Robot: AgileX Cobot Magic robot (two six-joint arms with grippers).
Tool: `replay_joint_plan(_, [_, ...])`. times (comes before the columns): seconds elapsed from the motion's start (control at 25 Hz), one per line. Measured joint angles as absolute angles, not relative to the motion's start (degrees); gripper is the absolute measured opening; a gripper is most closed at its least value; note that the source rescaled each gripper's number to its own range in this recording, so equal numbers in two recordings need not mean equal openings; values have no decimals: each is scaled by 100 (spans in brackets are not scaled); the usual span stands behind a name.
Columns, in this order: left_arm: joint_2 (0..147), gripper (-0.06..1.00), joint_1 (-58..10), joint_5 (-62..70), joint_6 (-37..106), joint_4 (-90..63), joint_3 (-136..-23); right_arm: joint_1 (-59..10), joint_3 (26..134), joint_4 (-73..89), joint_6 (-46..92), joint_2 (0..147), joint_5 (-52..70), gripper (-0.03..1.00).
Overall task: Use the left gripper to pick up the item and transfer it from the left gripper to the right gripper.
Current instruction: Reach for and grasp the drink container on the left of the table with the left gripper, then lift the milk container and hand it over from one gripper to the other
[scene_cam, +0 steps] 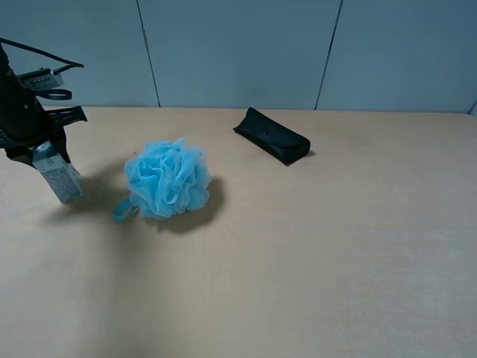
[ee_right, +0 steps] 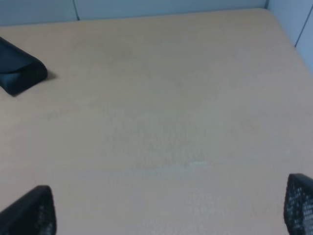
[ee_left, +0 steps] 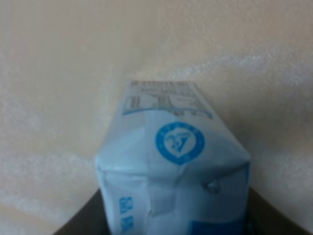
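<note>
Left gripper shut on carton, far left, carton tilted. Right gripper wide open, empty. Lift above puff; keep the carton's lower end exposed for handover.

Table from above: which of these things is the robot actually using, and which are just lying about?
In the job: drink carton, left gripper shut on it, right gripper open.
Just lying about: blue bath puff, black glasses case.
</note>
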State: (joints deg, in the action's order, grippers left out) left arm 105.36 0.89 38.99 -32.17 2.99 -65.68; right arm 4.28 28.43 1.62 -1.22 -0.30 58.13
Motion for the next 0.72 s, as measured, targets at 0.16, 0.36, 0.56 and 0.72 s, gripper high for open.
replay_joint_plan(0.16, [10536, 0, 89, 3942, -3236, 189, -6701, 428, 2843, 162, -122, -30, 5813, 100])
replay_joint_plan(0.36, [10469, 0, 89, 4380, -3139, 143, -7389, 428, 2843, 162, -122, -30, 5813, 100])
replay_joint_plan(0.56, [10263, 0, 89, 5086, -2777, 143, -8139, 428, 2843, 162, -122, -30, 5813, 100])
replay_joint_plan(0.72, [10194, 0, 89, 5727, -2221, 47, -8529, 428, 2843, 162, -122, -30, 5813, 100])
